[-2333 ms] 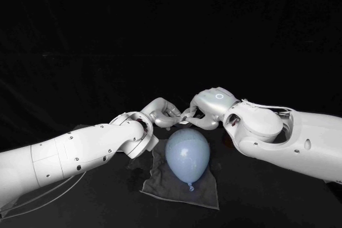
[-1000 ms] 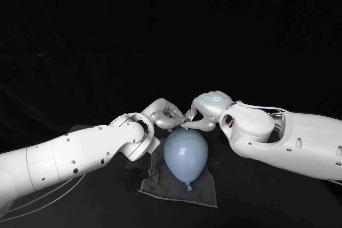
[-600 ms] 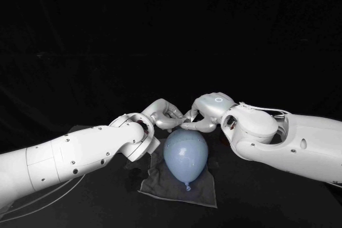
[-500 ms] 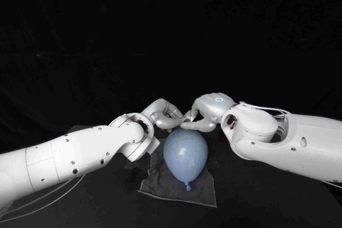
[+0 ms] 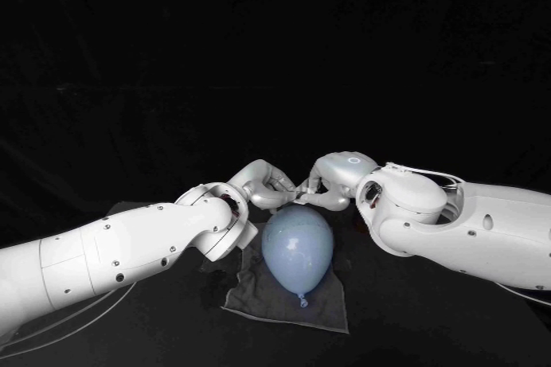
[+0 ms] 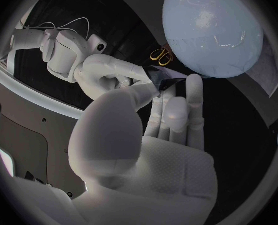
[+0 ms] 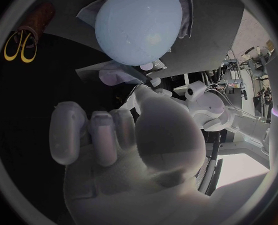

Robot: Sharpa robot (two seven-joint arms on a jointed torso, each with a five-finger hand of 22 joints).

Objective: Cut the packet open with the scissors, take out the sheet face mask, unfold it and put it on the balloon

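Note:
A pale blue balloon (image 5: pixel 296 247) lies on a grey cloth (image 5: pixel 270 303), its knot toward me. Just past its far end my left hand (image 5: pixel 267 188) and right hand (image 5: pixel 325 193) meet, fingertips together. Between them is a dark thin sheet (image 6: pixel 166 80); I cannot tell whether it is the packet or the mask. In the left wrist view the right hand (image 6: pixel 113 75) pinches one edge while my left fingers (image 6: pixel 176 105) and thumb hold the other. The right wrist view shows the same sheet (image 7: pixel 98 71) under the balloon (image 7: pixel 139 25). Yellow-handled scissors (image 7: pixel 20 46) lie apart on the black table.
The scissors (image 6: pixel 161 56) lie to the right of the balloon (image 6: pixel 214 30), below my right hand. A brown object (image 7: pixel 41 12) sits close to them. The cloth's edge (image 7: pixel 183 15) reaches out past the balloon. Both forearms flank the balloon closely.
My right hand has edged a little lower and closer to the left hand. Both hands stay joined at the balloon's far end, and the balloon has barely shifted.

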